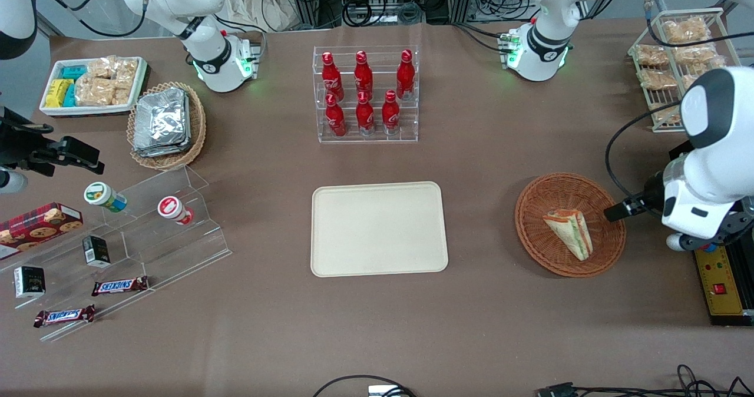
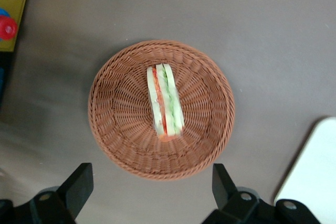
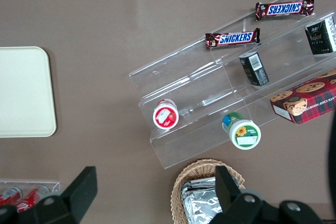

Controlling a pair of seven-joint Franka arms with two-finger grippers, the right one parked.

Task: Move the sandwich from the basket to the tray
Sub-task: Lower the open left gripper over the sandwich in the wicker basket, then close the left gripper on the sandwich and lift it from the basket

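The sandwich (image 1: 570, 232), a pale wedge with red, orange and green layers, lies in the round reddish-brown wicker basket (image 1: 530, 232). In the left wrist view the sandwich (image 2: 165, 102) lies on its side near the middle of the basket (image 2: 105, 129). My left gripper (image 2: 151, 184) is open and empty, held well above the table beside the basket's rim, at the working arm's end. Its hand (image 1: 695, 214) shows beside the basket in the front view. The cream-beige tray (image 1: 378, 228) lies flat at the table's middle, bare, and its corner shows in the left wrist view (image 2: 315, 177).
A clear rack of red bottles (image 1: 366, 93) stands farther from the front camera than the tray. A yellow control box (image 1: 721, 285) sits under the working arm. A wire rack of snack packets (image 1: 677, 61) stands nearby. A clear stepped stand (image 1: 147, 232) and a foil-pack basket (image 1: 166, 125) lie toward the parked arm's end.
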